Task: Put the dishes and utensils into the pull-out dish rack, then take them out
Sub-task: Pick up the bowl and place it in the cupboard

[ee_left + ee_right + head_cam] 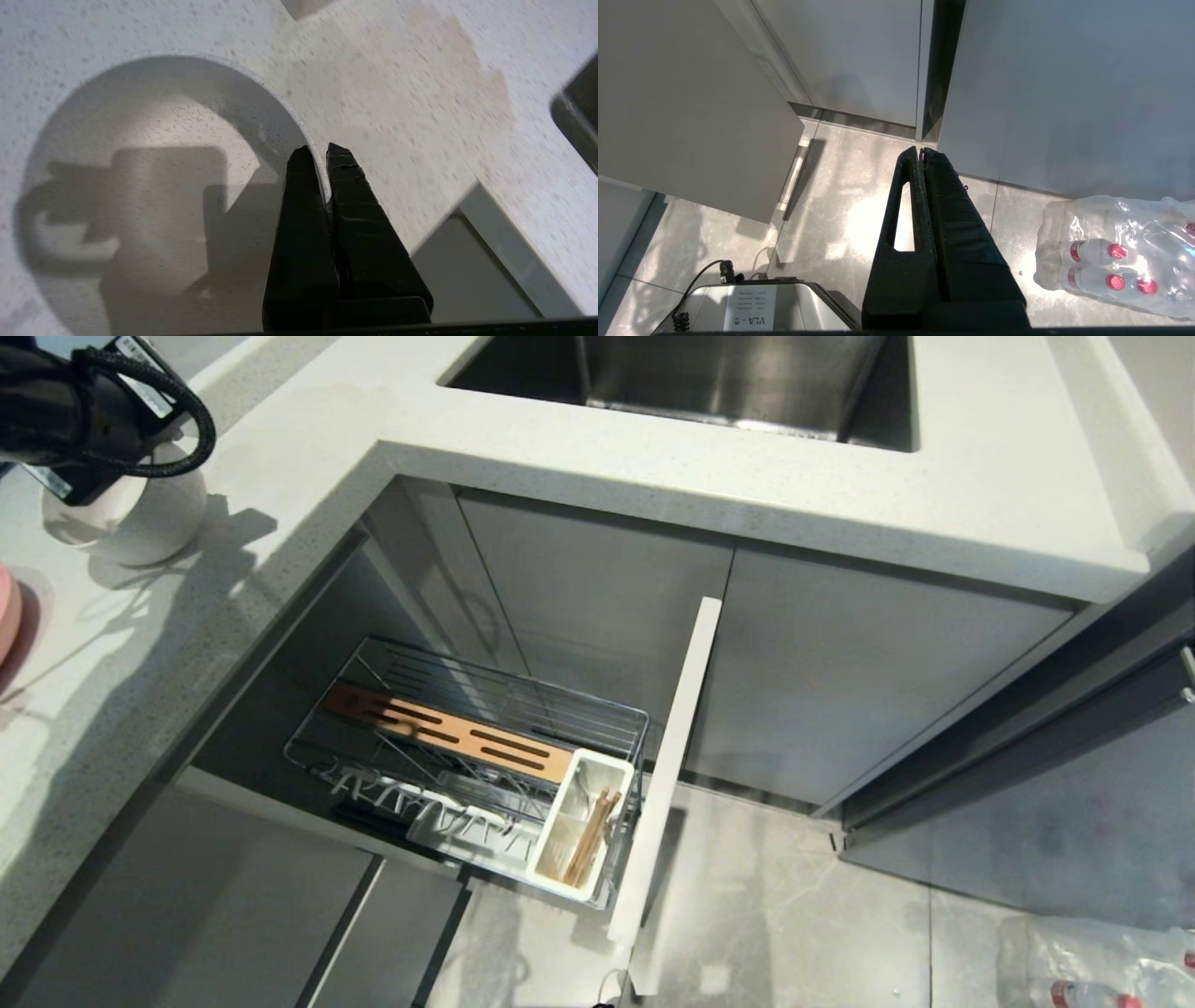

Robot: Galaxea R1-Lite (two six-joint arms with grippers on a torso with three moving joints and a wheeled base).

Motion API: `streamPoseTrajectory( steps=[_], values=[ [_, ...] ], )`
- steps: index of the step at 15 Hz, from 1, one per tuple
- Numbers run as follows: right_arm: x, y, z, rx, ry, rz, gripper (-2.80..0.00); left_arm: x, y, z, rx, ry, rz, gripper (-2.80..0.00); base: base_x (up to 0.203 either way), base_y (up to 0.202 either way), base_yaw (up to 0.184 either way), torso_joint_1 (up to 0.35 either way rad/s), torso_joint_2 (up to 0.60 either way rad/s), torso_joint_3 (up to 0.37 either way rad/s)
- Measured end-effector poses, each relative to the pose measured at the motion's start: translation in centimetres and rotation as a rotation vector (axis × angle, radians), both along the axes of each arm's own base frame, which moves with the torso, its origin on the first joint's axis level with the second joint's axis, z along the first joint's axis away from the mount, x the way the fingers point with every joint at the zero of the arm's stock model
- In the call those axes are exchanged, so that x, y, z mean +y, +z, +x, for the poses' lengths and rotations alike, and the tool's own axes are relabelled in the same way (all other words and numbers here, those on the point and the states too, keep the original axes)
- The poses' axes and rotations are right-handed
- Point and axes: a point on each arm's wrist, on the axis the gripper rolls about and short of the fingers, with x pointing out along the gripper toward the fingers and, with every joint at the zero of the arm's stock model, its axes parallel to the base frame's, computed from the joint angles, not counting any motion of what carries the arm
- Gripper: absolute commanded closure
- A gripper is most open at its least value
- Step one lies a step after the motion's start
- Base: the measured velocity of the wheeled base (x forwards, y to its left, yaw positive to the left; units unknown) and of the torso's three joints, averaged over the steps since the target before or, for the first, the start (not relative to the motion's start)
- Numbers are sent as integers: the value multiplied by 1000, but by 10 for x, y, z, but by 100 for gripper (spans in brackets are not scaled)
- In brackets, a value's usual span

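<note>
A white bowl (140,518) stands on the pale countertop (308,439) at the far left, under my left arm (84,401). In the left wrist view my left gripper (317,151) is shut on the bowl's thin rim (322,179), one finger inside the bowl (154,163) and one outside. An edge of the pink plate (7,611) shows at the left border. Below the counter the pull-out dish rack (597,705) is drawn out, empty of dishes. The chopsticks (590,835) lie in its white caddy (546,854). My right gripper (920,150) hangs shut over the floor.
The rack's wooden slotted insert (448,733) and tall pale front panel (667,775) jut into the floor space. A steel sink (709,378) is set into the counter behind. A wrapped pack of water bottles (1120,252) lies on the floor at the right.
</note>
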Motion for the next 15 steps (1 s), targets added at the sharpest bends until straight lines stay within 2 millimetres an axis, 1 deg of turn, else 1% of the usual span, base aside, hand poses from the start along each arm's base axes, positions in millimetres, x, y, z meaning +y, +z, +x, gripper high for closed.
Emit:
streamPoseTrajectory(
  steps=[3,5,7,9,11,12,14,15],
  values=[
    [0,0,0,0,0,0,0,-12,12,-35,4,-88,-2,0,0,0,0,0,0,0],
    [0,0,0,0,0,0,0,-20,23,-69,-13,-212,-2,0,0,0,0,0,0,0],
    [0,0,0,0,0,0,0,-27,29,-99,-13,-346,10,0,0,0,0,0,0,0],
    [0,0,0,0,0,0,0,-33,30,-125,16,-429,40,0,0,0,0,0,0,0],
    [0,0,0,0,0,0,0,-34,25,-154,89,-499,77,0,0,0,0,0,0,0],
    [0,0,0,0,-1,0,0,-34,24,-165,98,-533,79,0,0,0,0,0,0,0],
    [0,0,0,0,0,0,0,-37,24,-182,61,-619,16,0,0,0,0,0,0,0],
    [0,0,0,0,0,0,0,-40,22,-185,42,-650,-37,0,0,0,0,0,0,0]
  ],
)
